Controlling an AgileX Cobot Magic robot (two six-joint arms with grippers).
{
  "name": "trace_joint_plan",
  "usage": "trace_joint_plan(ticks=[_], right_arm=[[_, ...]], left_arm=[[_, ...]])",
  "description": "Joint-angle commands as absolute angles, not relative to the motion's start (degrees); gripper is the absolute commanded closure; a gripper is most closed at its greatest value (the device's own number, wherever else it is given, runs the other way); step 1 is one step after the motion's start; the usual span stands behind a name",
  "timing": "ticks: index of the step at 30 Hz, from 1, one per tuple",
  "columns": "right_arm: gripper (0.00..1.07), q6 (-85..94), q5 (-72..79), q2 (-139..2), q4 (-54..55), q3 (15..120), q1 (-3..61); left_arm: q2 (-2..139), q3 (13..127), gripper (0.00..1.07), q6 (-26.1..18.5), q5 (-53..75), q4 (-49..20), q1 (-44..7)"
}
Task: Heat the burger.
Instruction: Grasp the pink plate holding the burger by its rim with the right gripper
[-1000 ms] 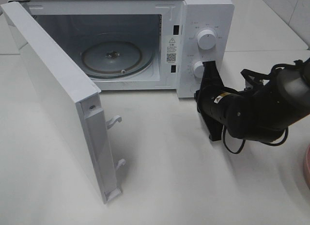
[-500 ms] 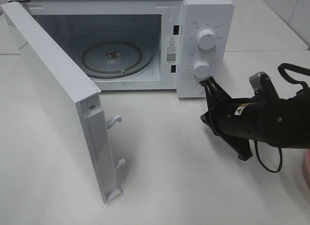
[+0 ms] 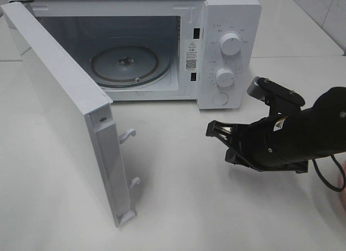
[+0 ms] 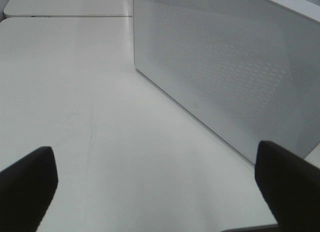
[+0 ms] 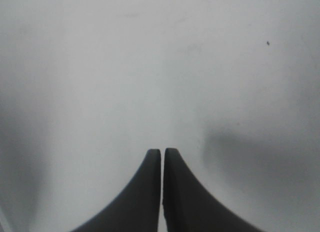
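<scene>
1. A white box-shaped microwave oven (image 3: 238,15) stands at the back of the pale surface (image 3: 178,207). Its white hinged door (image 3: 59,116) is swung fully out on the left.
2. Cavity: only the round clear glass turntable (image 3: 124,64) lies inside. Nothing sits on the glass.
3. The burger shows in none of our views. A sliver of pink rim (image 3: 344,191) sits at the far right edge of the high view. We cannot tell what it carries.
4. The black right pincer (image 3: 212,129) hangs low over the surface, in front of the oven's control panel (image 3: 238,61) and apart from it. Its jaws are pressed together with nothing between them. Its own wrist view shows only bare surface beyond the tips.
5. The left pincer (image 4: 154,152) is spread as wide as it goes and holds nothing. It faces the perforated outer face of the door and is absent from the high view.
6. Our reading: the oven is ready, loading has not begun, and the step in hand is fetching the burger.
7. To do it well:
   - Part the jaws before descending.
   - Take the bun from its sides with a light squeeze, so the layers do not shear.
   - Carry it level.
   - Enter mid-cavity, well clear of the door's edge and latch hooks.
   - Set it on the turntable's centre and release before backing out.
</scene>
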State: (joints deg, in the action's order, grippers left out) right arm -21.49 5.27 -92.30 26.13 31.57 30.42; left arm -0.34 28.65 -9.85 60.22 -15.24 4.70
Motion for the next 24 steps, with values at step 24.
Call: trace_joint_plan(ticks=[24], right_arm=[[0.89,-9.63,-45.26,-73.97,-5.56,40.79,22.75]], left_arm=[[-1.43,28.59,0.06,-9.97,59.53,-15.53,4.87]])
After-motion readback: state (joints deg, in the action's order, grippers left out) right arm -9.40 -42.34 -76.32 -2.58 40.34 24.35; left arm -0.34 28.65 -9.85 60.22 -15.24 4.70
